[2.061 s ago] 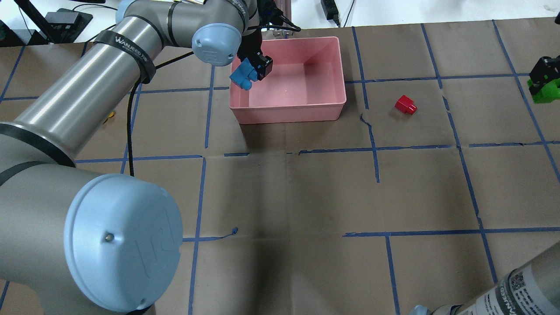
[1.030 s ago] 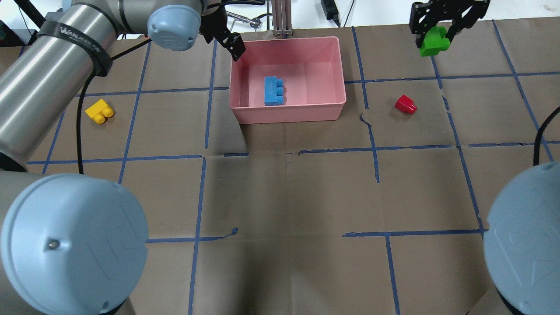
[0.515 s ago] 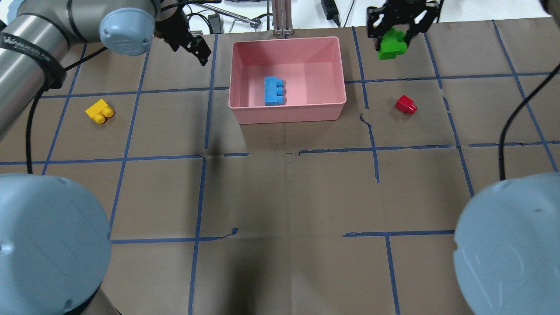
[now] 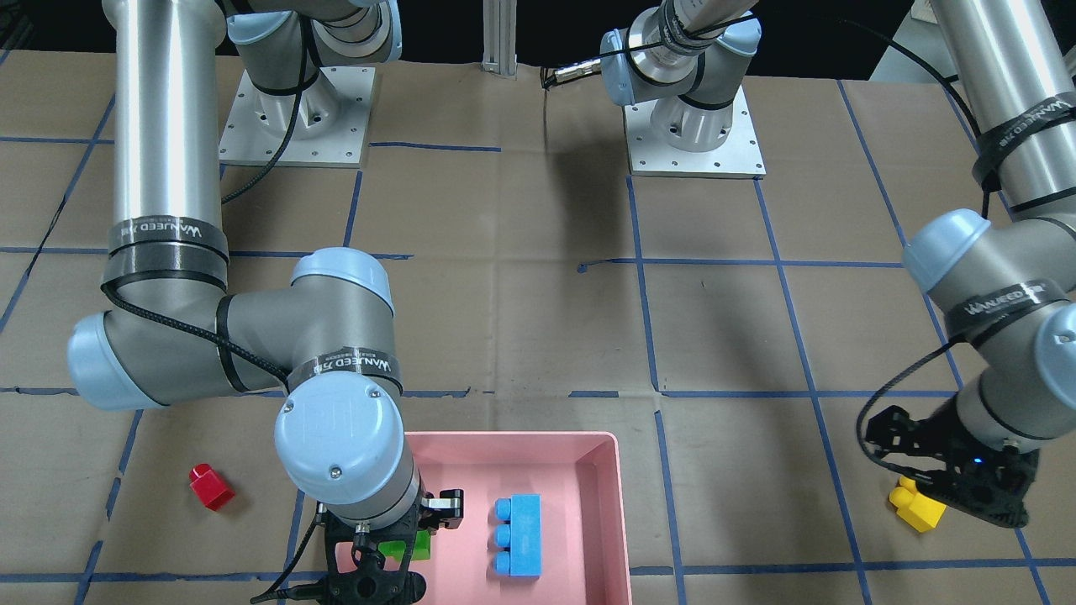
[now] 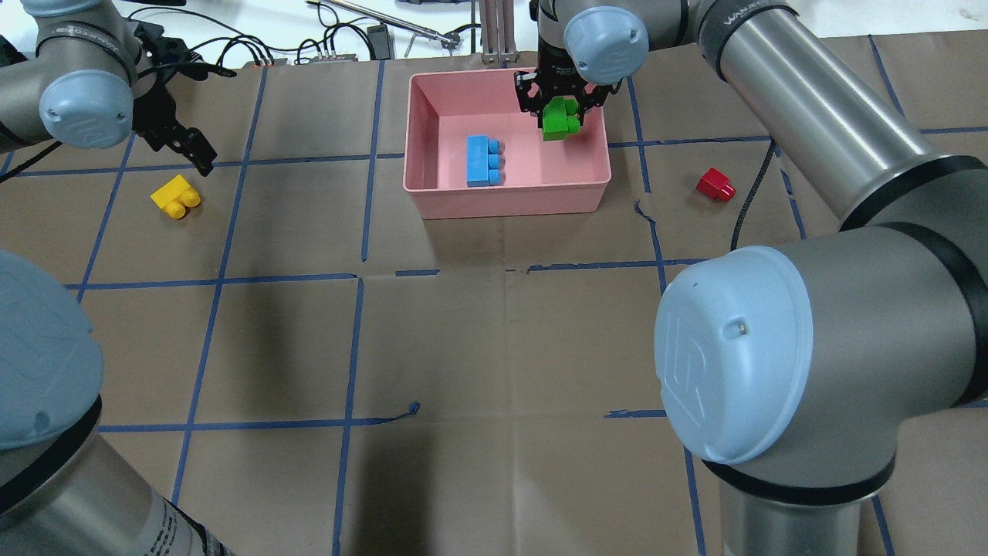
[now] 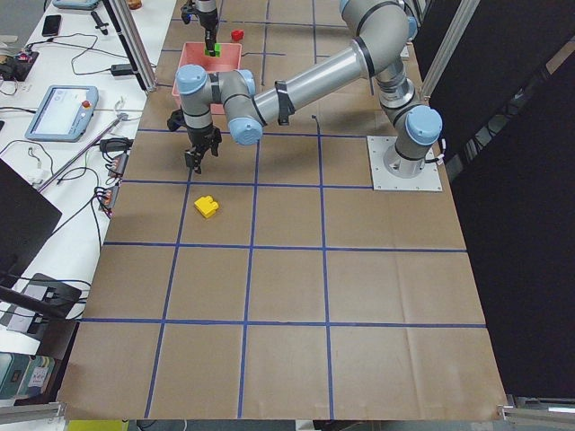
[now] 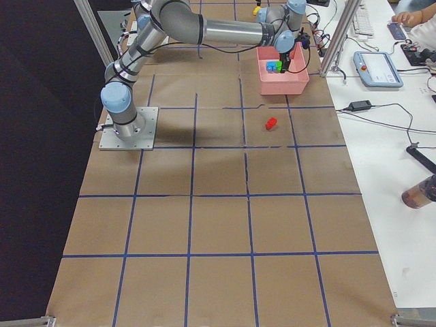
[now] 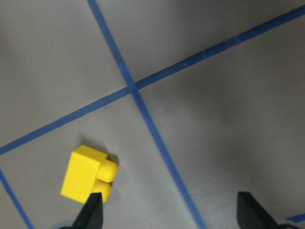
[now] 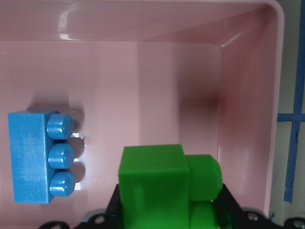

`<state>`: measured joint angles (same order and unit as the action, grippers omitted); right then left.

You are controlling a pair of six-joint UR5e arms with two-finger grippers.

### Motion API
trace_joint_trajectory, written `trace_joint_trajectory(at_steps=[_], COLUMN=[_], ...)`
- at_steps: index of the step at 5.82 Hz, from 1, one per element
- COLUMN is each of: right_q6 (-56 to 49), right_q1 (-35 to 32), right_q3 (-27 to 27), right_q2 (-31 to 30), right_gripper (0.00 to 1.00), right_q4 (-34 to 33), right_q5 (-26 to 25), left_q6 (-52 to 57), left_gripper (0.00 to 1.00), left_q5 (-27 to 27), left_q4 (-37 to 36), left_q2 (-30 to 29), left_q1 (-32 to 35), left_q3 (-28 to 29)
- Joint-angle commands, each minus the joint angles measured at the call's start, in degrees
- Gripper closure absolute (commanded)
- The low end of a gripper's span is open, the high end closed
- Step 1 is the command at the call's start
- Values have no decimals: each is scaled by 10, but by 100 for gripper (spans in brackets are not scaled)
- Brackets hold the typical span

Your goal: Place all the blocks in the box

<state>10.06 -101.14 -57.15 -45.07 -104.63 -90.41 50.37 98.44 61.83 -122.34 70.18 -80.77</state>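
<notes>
The pink box (image 5: 505, 202) stands at the far middle of the table, with the light-blue block (image 5: 484, 161) lying inside it. My right gripper (image 5: 559, 114) is shut on the green block (image 5: 560, 122) and holds it over the box's right part; the right wrist view shows the green block (image 9: 157, 186) above the box floor beside the blue block (image 9: 40, 156). My left gripper (image 5: 194, 151) is open, just beyond and right of the yellow block (image 5: 176, 196). In the left wrist view the yellow block (image 8: 88, 172) lies beside the left fingertip (image 8: 94, 212). The red block (image 5: 715, 184) lies on the table right of the box.
Brown paper with blue tape lines covers the table (image 5: 502, 347). Cables and a metal post (image 5: 494, 31) lie beyond the far edge behind the box. The right arm's elbow (image 5: 733, 347) fills the near right of the overhead view.
My right gripper carried the green block left, from outside the box to over its right part. My left gripper moved left and nearer, down toward the yellow block.
</notes>
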Motion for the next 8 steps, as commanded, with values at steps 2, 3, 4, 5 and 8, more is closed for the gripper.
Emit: trace_joint_trajectory(at_steps=[2, 3, 4, 5, 8], right_q6=[3, 2, 1, -9, -260], right_q1=[-1, 0, 3, 22, 136], right_q3=[0, 0, -5, -8, -25], right_q2=[-14, -44, -88, -108, -117], right_gripper=[0, 0, 0, 0, 0], right_q4=[9, 48, 97, 114, 128], right_q5=[-2, -3, -5, -9, -7], left_q6=[166, 174, 177, 177, 180], left_gripper=[3, 3, 7, 13, 74], left_q5=[-10, -12, -12, -12, -38], left_q4=[-35, -49, -54, -56, -55], left_q2=[-73, -83, -89, -97, -94], left_q1=[-53, -52, -52, -53, -51], left_q3=[13, 13, 14, 16, 16])
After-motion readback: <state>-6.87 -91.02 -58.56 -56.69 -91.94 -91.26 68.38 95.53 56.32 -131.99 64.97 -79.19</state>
